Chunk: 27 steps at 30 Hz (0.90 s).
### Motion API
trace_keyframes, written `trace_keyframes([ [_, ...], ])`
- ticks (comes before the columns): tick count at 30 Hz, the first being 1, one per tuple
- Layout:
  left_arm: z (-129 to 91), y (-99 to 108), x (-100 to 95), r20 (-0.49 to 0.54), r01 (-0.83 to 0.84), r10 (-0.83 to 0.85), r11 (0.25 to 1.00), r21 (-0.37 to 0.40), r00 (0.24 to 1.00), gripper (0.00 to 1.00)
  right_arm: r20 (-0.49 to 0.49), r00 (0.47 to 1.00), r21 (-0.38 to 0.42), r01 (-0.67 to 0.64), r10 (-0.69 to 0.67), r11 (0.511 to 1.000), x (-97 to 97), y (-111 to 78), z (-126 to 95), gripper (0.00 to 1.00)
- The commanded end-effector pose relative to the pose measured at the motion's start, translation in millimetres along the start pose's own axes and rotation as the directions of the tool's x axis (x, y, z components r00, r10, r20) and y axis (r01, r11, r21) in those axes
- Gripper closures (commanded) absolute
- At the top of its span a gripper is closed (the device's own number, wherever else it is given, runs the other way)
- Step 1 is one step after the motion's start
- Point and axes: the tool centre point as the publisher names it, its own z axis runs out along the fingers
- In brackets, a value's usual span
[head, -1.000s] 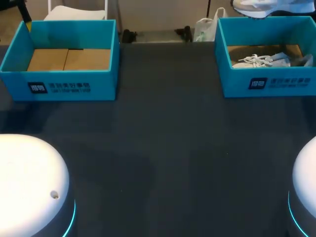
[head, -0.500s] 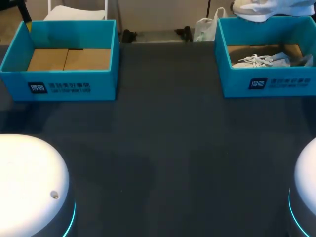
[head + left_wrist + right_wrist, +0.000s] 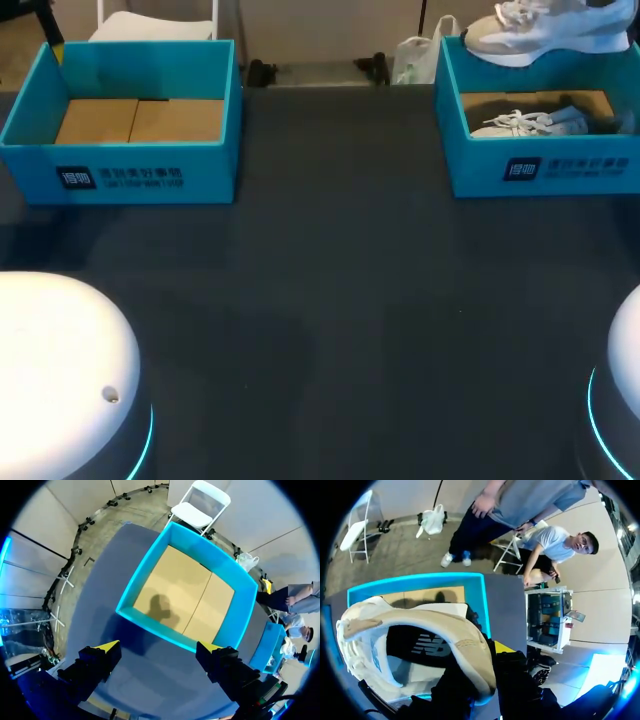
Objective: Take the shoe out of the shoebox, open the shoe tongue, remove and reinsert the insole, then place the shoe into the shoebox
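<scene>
At the upper right of the head view, one white shoe (image 3: pixel 545 30) hangs in the air over the back wall of the right shoebox (image 3: pixel 545 170). A second white shoe (image 3: pixel 530 122) lies inside that box, laces up. That makes two shoes and two teal shoeboxes. The left shoebox (image 3: pixel 120 175) stands at the upper left, with its brown cardboard floor showing.

Both boxes sit near the table's far edge, well apart from each other. The right one runs to the frame's right edge. A broad stretch of dark table (image 3: pixel 350 300) lies between them and reaches down to the white housings of the left arm (image 3: pixel 60 370) and right arm (image 3: pixel 625 380) in the lower corners.

From the right wrist, the right gripper (image 3: pixel 480 675) clamps the rim of the lifted shoe (image 3: pixel 420 630), one finger inside and one outside. The right shoebox's rim (image 3: pixel 420 580) is beneath it.

From the left wrist, the left gripper (image 3: pixel 159 647) is spread wide and holds nothing. It is above the table, just short of the left shoebox's (image 3: pixel 145 570) near wall.
</scene>
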Motion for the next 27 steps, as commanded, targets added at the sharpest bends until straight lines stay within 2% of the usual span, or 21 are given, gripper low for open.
trace_keyframes([
  [1, -0.4, 1.6, -0.3, 0.001, 0.001, -0.001, 1.000, 0.003, 1.000, 0.00, -0.005, 1.000, -0.046, 0.000, 0.000, 0.999, -0.9, -6.8, 3.2, 1.00],
  [7, -0.4, 1.6, -0.3, 0.001, 0.001, -0.001, 1.000, 0.003, 1.000, 0.00, -0.005, 1.000, -0.046, 0.000, 0.000, 0.999, -0.9, -6.8, 3.2, 1.00],
  [15, -0.4, 1.6, -0.3, 0.001, 0.001, -0.001, 1.000, 0.003, 1.000, 0.00, 0.015, 1.000, -0.036, -0.015, 0.016, 0.999, 14.5, -22.8, 19.5, 1.00],
  [27, -0.4, 1.6, -0.3, 0.001, 0.001, -0.001, 1.000, 0.003, 1.000, 0.00, 0.023, 0.999, -0.032, -0.026, 0.027, 0.999, 17.5, -20.5, 30.6, 1.00],
])
